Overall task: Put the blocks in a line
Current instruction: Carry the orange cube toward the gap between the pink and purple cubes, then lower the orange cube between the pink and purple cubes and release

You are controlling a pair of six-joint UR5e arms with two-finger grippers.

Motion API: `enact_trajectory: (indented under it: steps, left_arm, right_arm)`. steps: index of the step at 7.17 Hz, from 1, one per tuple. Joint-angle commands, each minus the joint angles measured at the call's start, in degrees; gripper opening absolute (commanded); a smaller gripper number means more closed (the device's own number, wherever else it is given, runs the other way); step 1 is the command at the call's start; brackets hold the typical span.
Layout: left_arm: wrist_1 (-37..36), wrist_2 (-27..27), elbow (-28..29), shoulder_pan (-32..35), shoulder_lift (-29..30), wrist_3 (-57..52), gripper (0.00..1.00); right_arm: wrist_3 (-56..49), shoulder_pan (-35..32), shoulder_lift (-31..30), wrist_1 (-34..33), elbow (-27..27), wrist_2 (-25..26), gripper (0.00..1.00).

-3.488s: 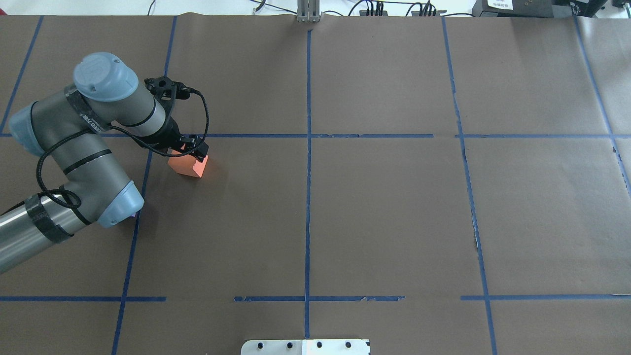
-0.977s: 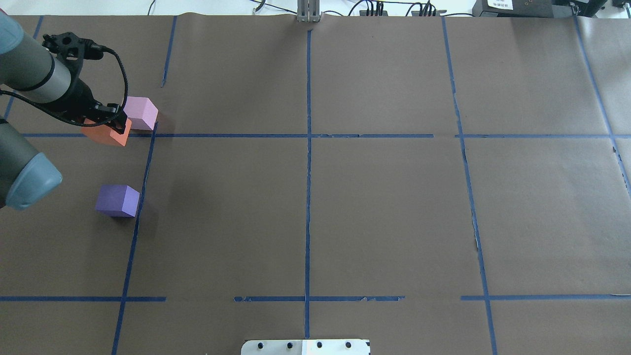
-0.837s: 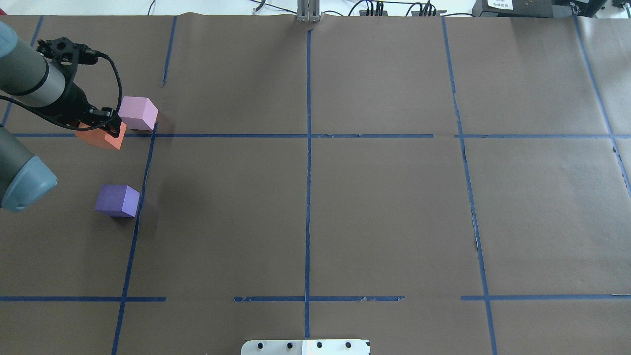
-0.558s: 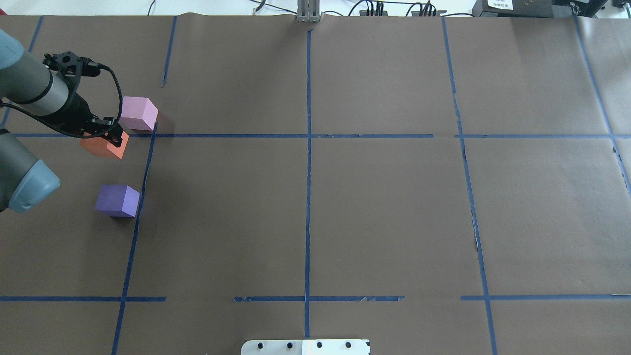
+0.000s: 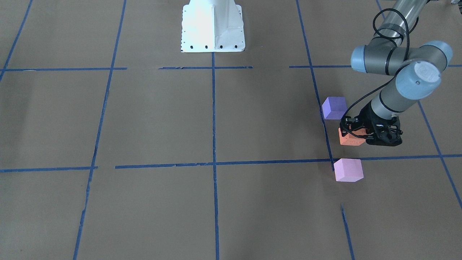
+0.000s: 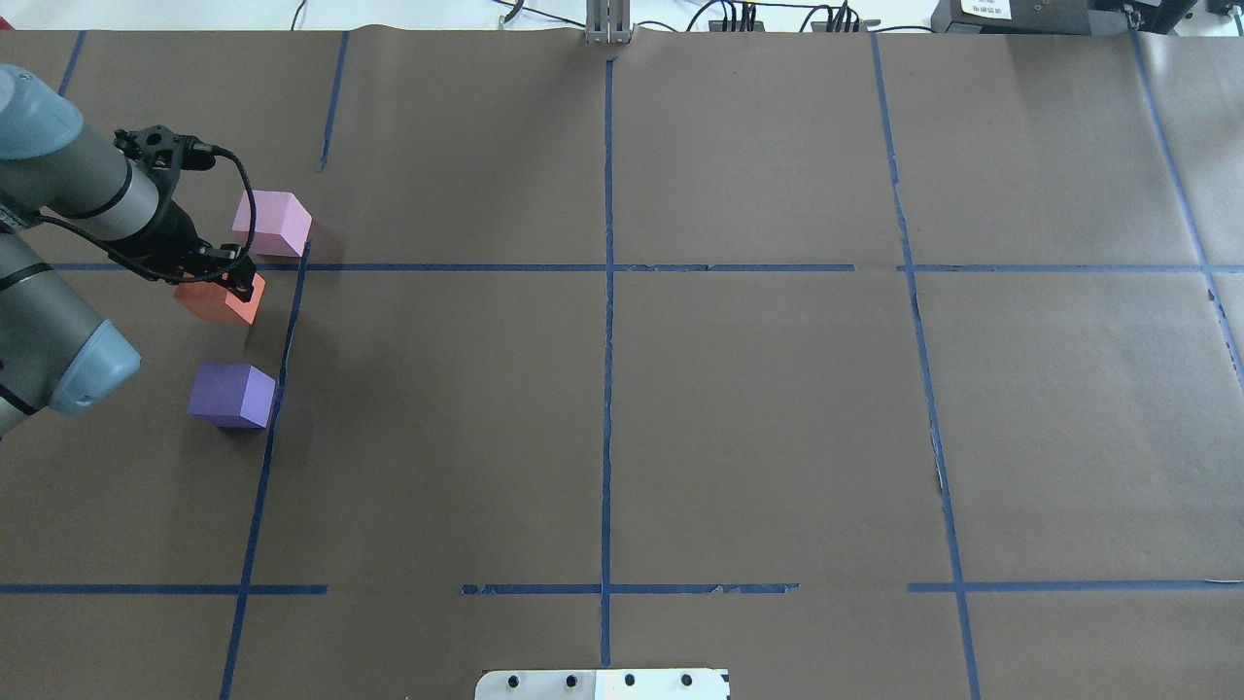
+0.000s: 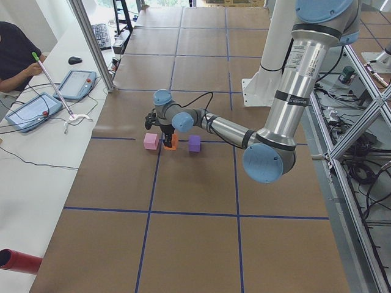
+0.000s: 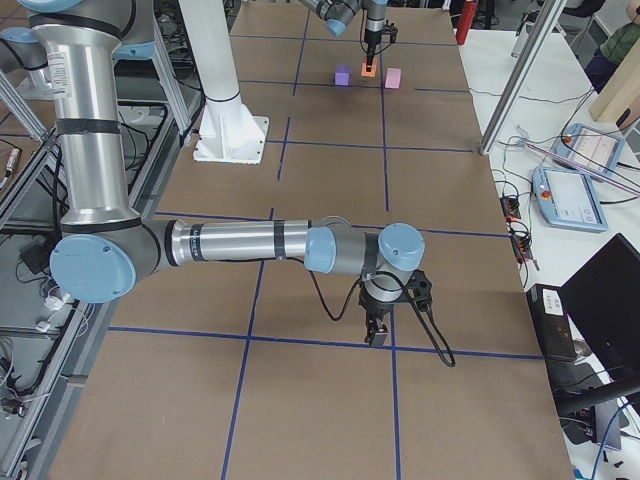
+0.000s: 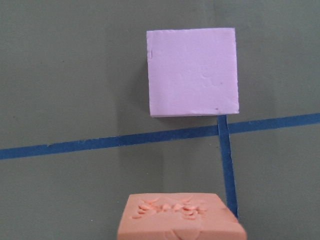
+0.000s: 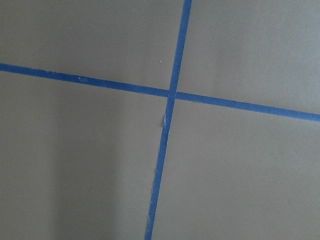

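Note:
My left gripper is shut on the orange block and holds it low over the brown paper, between the pale pink block and the dark purple block. The three stand roughly in a row along a blue tape line. In the front-facing view the orange block sits under the left gripper, with the purple block above and the pink block below. The left wrist view shows the orange block at the bottom edge and the pink block beyond it. My right gripper shows only in the exterior right view; I cannot tell its state.
The table is covered in brown paper with a grid of blue tape lines. The white robot base stands at the near edge. Operators and tablets are on a white side bench past the table's far side.
My left gripper has carried the orange block to the left, into the gap between the pink and purple blocks. The other two blocks stayed put.

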State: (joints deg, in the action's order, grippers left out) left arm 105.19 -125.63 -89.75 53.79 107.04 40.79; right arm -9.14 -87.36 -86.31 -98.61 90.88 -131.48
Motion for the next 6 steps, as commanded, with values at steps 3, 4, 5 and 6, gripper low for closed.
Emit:
enact_trajectory:
  steps: [3,4,5,6]
  left_arm:
    - [1.8,0.0,2.6,-2.1,1.5,2.1,0.26]
    - [1.8,0.0,2.6,-2.2,1.4,2.1,0.26]
    - [1.8,0.0,2.7,-2.3,1.4,2.1,0.27]
    - [1.8,0.0,2.9,-2.3,1.3,2.1,0.27]
  right_arm:
    - [0.0,0.0,0.0,0.0,0.0,0.0,1.0]
    - [0.0,0.0,0.0,0.0,0.0,0.0,1.0]
    - [0.0,0.0,0.0,0.0,0.0,0.0,1.0]
    - [0.0,0.0,0.0,0.0,0.0,0.0,1.0]
